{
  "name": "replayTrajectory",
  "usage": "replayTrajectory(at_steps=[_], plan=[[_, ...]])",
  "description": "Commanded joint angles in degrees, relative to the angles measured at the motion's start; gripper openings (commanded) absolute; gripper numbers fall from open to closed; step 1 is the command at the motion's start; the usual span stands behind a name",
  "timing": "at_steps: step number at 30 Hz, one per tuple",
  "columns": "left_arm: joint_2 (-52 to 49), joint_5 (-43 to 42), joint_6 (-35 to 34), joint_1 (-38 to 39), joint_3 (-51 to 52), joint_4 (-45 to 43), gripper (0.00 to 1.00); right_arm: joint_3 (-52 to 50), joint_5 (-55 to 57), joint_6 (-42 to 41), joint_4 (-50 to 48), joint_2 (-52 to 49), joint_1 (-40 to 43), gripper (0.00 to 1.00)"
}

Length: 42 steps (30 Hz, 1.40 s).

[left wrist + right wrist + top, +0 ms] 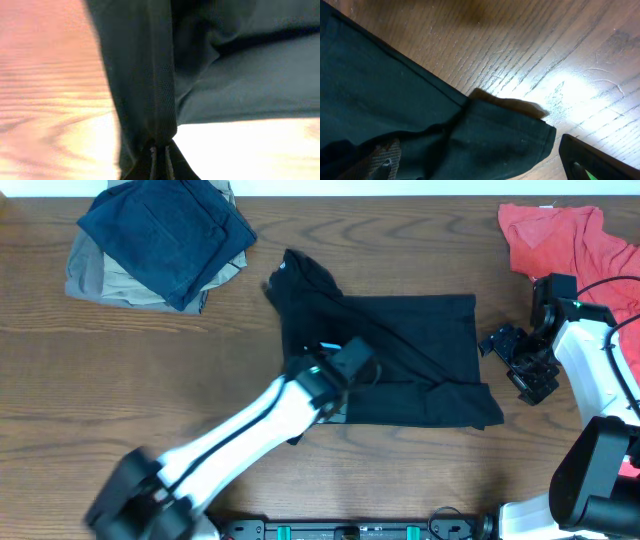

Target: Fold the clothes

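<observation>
left hand pinches a fold of the black garment at bench centre; right hand, at the garment's three o'clock edge, sits spread apart.

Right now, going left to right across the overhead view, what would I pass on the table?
Folded clothes pile, navy on top → black garment → red garment.
</observation>
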State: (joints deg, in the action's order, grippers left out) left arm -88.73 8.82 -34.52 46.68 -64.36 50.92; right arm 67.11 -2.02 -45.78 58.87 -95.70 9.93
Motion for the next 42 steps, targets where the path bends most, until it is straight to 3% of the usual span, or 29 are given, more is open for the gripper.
replayTrajectory(at_steps=[1, 9, 16, 23, 42], plan=[[7.7, 6.6, -0.2, -0.1, -1.2, 2.9, 0.06, 0.1, -0.1, 0.4, 0.0, 1.0, 0.2, 0.99], [20.1, 13.1, -2.5, -0.1, -1.2, 10.5, 0.06, 0.1, -0.1, 0.4, 0.0, 1.0, 0.2, 0.99], [23.8, 27.6, -17.8, -0.1, -1.2, 25.2, 0.06, 0.1, -0.1, 0.4, 0.0, 1.0, 0.2, 0.99], [23.1, 27.2, -23.3, -0.1, 0.4, 26.8, 0.06, 0.1, -0.1, 0.4, 0.0, 1.0, 0.2, 0.99], [18.8, 26.4, -25.7, -0.1, 0.4, 27.0, 0.07, 0.1, -0.8, 0.4, -9.9, 1.0, 0.2, 0.99]])
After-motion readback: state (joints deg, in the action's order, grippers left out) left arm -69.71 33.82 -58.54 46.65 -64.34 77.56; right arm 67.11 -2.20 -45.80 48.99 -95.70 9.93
